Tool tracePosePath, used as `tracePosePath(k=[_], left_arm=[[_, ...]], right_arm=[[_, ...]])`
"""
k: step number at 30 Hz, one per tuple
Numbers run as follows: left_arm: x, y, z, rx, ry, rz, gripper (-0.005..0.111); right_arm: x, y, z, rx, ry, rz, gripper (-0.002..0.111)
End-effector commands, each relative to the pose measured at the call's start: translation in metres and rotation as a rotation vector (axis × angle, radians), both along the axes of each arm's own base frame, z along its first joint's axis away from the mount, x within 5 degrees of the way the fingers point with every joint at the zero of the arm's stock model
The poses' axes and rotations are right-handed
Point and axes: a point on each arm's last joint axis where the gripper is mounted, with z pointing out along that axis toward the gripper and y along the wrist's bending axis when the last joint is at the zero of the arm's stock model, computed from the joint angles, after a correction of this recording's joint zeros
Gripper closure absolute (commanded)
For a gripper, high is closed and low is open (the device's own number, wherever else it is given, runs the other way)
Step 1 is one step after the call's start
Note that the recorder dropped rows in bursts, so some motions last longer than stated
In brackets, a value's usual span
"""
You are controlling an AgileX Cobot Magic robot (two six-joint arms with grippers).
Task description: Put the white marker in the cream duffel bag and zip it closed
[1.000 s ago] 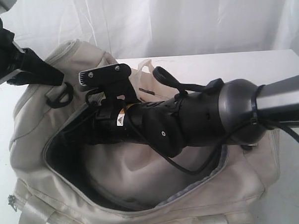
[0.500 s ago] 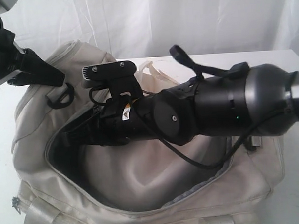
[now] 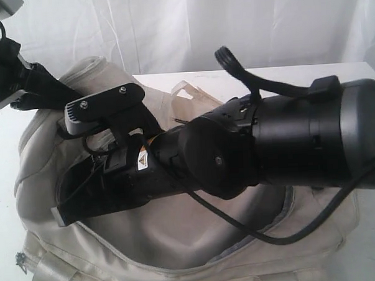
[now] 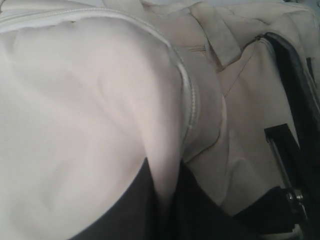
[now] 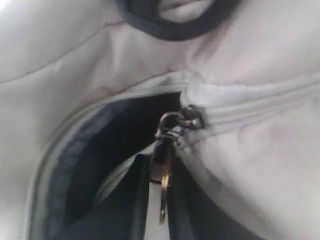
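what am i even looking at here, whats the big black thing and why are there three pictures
It is a robot with two arms, each ending in a two-fingered gripper. The wide picture comes from a camera off the arms. The big black shape there is the right arm, reaching across a cream duffel bag that lies on a white table. The left arm is at the upper left.

The other two pictures come from small cameras on the wrists, so they look very close. In the left wrist view, the left gripper pinches a fold of the bag's fabric. In the right wrist view, the right gripper appears to pinch the metal zipper pull.

The bag's main zip is open. The white marker meant for it shows in none of the pictures.
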Motion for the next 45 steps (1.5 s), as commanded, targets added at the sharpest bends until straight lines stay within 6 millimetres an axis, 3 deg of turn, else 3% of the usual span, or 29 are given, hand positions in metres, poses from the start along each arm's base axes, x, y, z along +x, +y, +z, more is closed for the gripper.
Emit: tracePosePath(k=[1, 23, 27, 34, 37, 45], left_arm=[[0.001, -0.003, 0.013, -0.07, -0.052, 0.031, 0.107], [0.006, -0.003, 0.009, -0.079, -0.044, 0.04, 0.105], [0.003, -0.008, 0.014, -0.145, -0.06, -0.014, 0.091], [-0.003, -0.012, 0.024, -0.21, -0.095, -0.066, 0.052], [-0.004, -0.012, 0.025, -0.21, -0.098, -0.066, 0.047], [-0.006, -0.012, 0.021, -0.163, -0.077, -0.098, 0.048]], right_arm=[[-0.016, 0.004, 0.002, -0.036, -0.003, 0.074, 0.108], [-0.018, -0.019, 0.024, -0.125, -0.05, 0.11, 0.108], [-0.018, -0.019, 0.025, -0.119, -0.06, 0.11, 0.108], [-0.017, -0.019, 0.025, -0.117, -0.073, 0.111, 0.108], [-0.017, -0.019, 0.025, -0.12, -0.076, 0.113, 0.108], [-0.017, -0.019, 0.028, -0.107, -0.085, 0.111, 0.108]])
